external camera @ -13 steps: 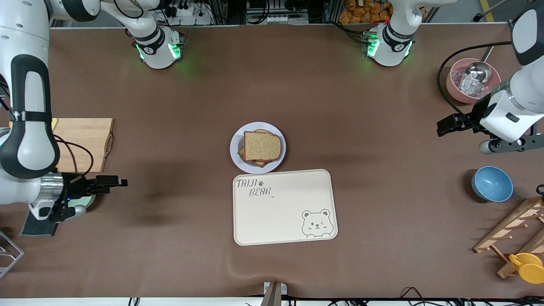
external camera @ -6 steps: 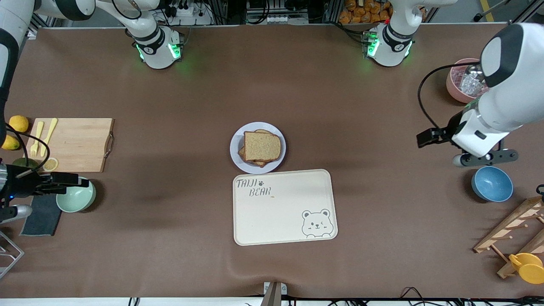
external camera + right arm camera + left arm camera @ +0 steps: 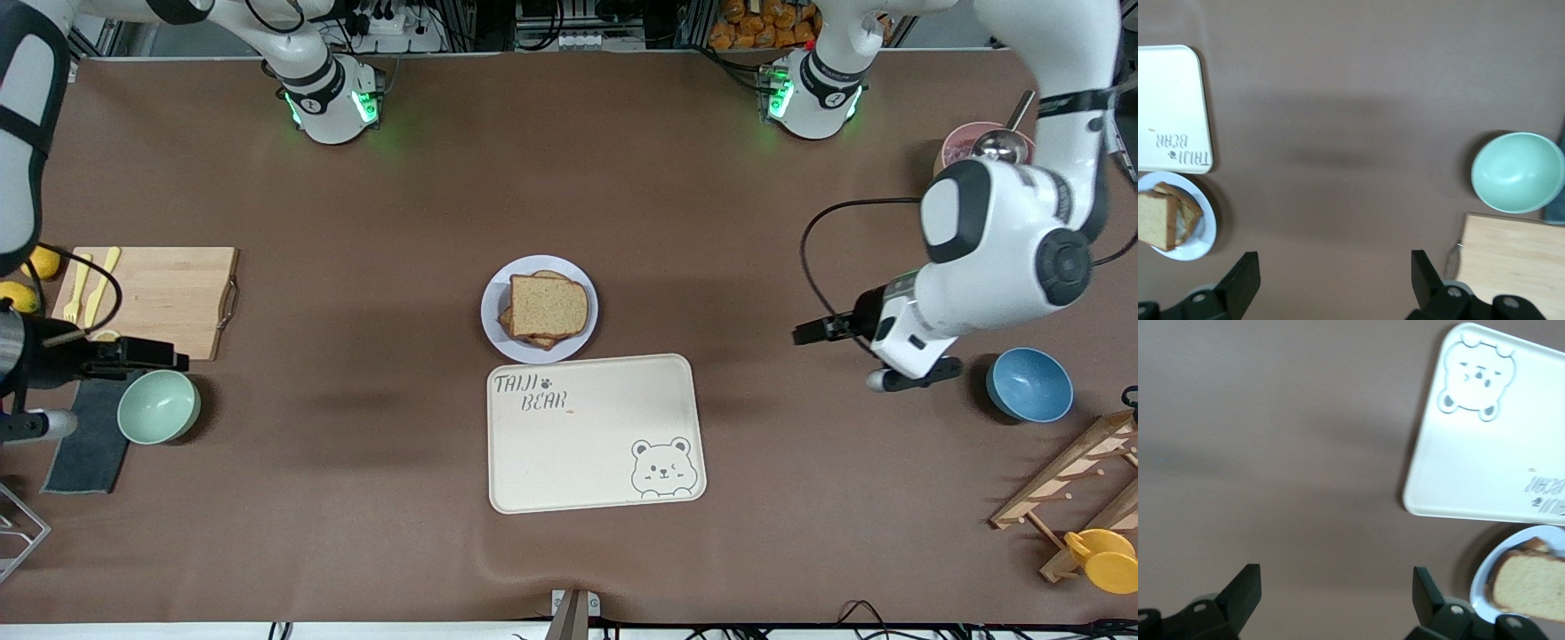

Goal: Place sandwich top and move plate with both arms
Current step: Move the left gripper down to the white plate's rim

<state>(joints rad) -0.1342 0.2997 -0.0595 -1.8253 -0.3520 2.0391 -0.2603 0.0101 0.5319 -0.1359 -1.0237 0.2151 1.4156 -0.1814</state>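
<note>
Centrally on the brown desk [image 3: 356,498], in the front view, sits the plate [image 3: 492,309], with the sandwich top [image 3: 548,305] lying flat on a stack of bread on it. Just nearer to the camera lies the cream bear tray [image 3: 594,433], its edge close to the plate's rim and not touching it. The left end effector [image 3: 809,332] hangs over bare desk toward the left arm's end, pointing at the plate, well apart from it; a blue bowl [image 3: 1029,384] rests near that end's edge, and a pink bowl [image 3: 956,148] with a metal scoop stands nearer the bases. The right end effector [image 3: 151,356] is over the corner of a wooden cutting board [image 3: 169,298] at the right arm's end, just above a mint-green bowl [image 3: 159,406]. Yellow cutlery lies on the board.

From the left wrist view, the left end effector's two fingers [image 3: 1245,590] stand wide apart with nothing between them, above bare desk. The bear tray [image 3: 1491,460] and the plate [image 3: 1481,587] with the sandwich top [image 3: 1531,587] show near the edge of that picture.

From the right wrist view, the right end effector's fingers [image 3: 1245,277] are likewise spread wide and empty. The mint-green bowl [image 3: 1517,172] sits beside the cutting board [image 3: 1511,260], and the plate [image 3: 1205,230], the sandwich top [image 3: 1157,219] and the tray [image 3: 1171,107] lie together well away from them.
</note>
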